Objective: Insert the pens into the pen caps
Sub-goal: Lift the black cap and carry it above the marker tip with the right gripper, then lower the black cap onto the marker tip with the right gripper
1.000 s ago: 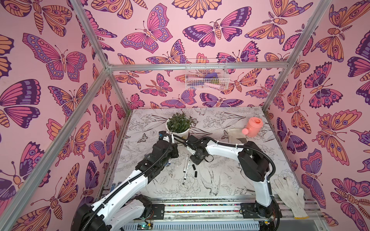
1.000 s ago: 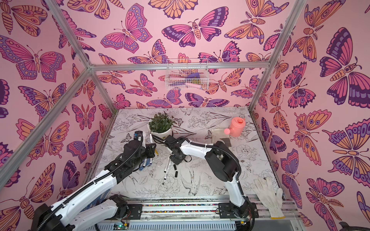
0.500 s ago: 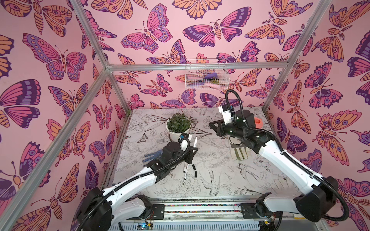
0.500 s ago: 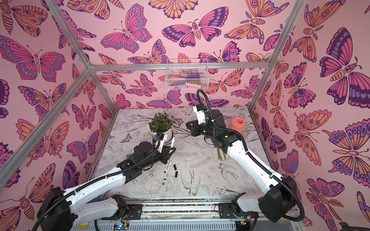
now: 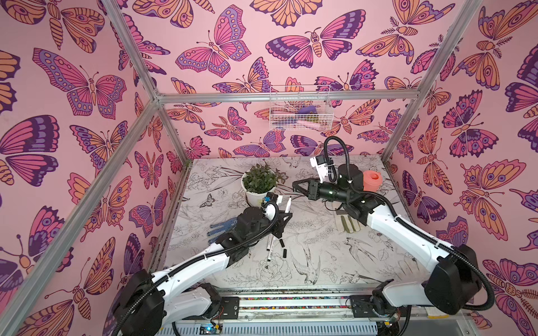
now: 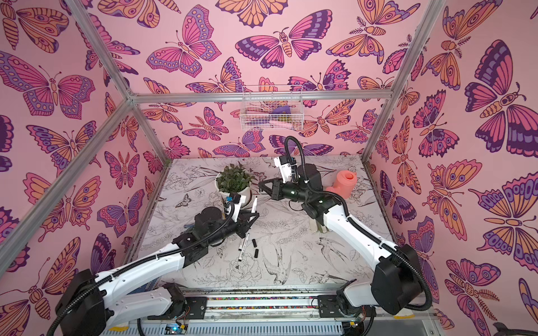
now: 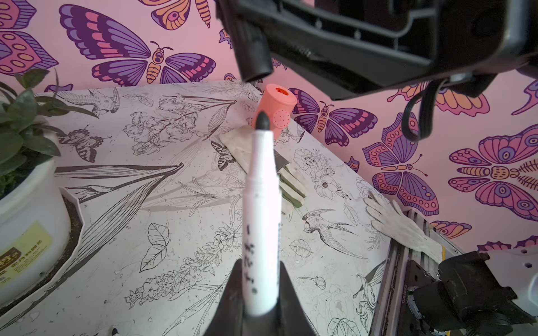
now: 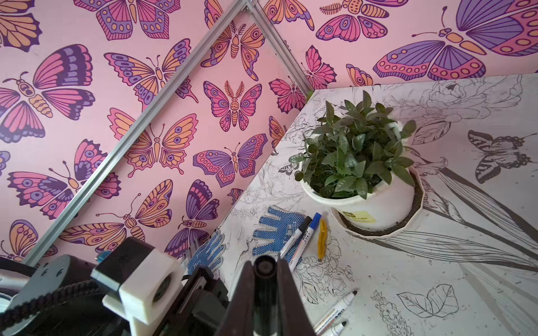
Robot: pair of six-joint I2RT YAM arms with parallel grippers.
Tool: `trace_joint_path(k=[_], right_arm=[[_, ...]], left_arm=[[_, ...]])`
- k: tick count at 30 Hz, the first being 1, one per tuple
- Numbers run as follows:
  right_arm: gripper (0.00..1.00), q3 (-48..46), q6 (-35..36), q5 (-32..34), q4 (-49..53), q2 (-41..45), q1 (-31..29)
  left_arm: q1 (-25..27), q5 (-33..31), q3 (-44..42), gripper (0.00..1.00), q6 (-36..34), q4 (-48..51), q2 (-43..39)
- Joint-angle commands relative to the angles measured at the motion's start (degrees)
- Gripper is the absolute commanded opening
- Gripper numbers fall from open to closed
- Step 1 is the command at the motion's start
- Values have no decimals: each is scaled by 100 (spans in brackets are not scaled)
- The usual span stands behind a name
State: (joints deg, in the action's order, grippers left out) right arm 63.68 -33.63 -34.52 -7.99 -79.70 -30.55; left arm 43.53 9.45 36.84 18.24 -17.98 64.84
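left gripper (image 7: 260, 263) pinches a pen (image 7: 260, 186) by its rear, barrel and dark tip jutting well past the fingers (image 7: 230, 293). right gripper (image 8: 265, 270) clamps a black cap (image 7: 252, 55), mouth apart from that tip (and, i judge, off its line). pushed askew, the tip could catch the rim and the pen swivel in the pinch.

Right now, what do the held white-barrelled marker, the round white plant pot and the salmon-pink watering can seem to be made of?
Held white-barrelled marker: likely smooth plastic, slight sheen along its barrel.
Round white plant pot: probably glossy plastic, thin even rim; glazed ceramic not excluded.
Salmon-pink watering can: seemingly matte moulded plastic, uniform colour, neat perforated spout face.
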Motion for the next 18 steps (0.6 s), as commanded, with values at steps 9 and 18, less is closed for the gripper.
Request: trace_joint_path(k=[9,18], right_arm=[[1,109,-133,-397,-258,-208,-214],[0,57,-66,-405,-129,-73,-259]], left_arm=[[33,-79,-86,0,-128,-171,-68],[33,-261,-179,0,-118,-180,-172]])
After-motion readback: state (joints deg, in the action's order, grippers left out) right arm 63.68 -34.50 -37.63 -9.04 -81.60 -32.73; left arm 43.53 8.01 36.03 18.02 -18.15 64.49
